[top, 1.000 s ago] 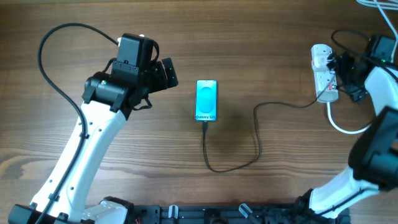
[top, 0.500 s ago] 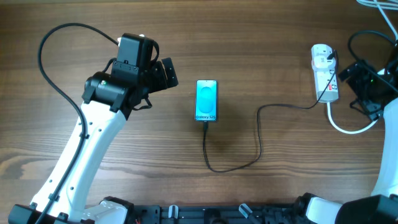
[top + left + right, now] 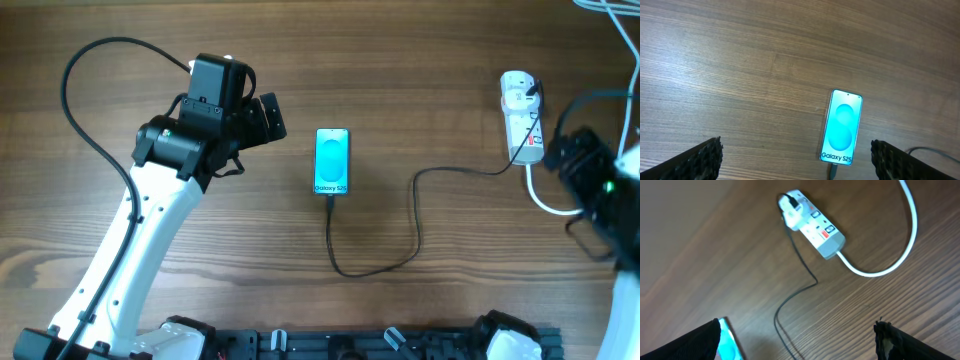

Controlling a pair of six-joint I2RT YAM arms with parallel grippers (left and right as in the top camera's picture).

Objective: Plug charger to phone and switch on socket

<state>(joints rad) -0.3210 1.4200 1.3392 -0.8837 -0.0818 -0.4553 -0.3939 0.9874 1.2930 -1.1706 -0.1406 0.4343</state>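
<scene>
The phone (image 3: 332, 161) lies mid-table, cyan screen up, with "Galaxy S25" at its near end; it also shows in the left wrist view (image 3: 841, 127). The thin black charger cable (image 3: 415, 215) runs from the phone's near end in a loop to the black plug in the white socket strip (image 3: 523, 118), also seen in the right wrist view (image 3: 811, 224). The connector tip sits at the phone's port (image 3: 832, 170). My left gripper (image 3: 265, 118) is open, left of the phone. My right gripper (image 3: 797, 340) is open, raised near the strip's front.
The strip's thick white cord (image 3: 550, 200) curves toward the right edge, also in the right wrist view (image 3: 900, 245). White cables (image 3: 610, 15) hang at the far right corner. Bare wooden table (image 3: 420, 70) surrounds the phone.
My right arm has pulled back from the socket strip toward the front right. The left arm, phone and cable have not moved.
</scene>
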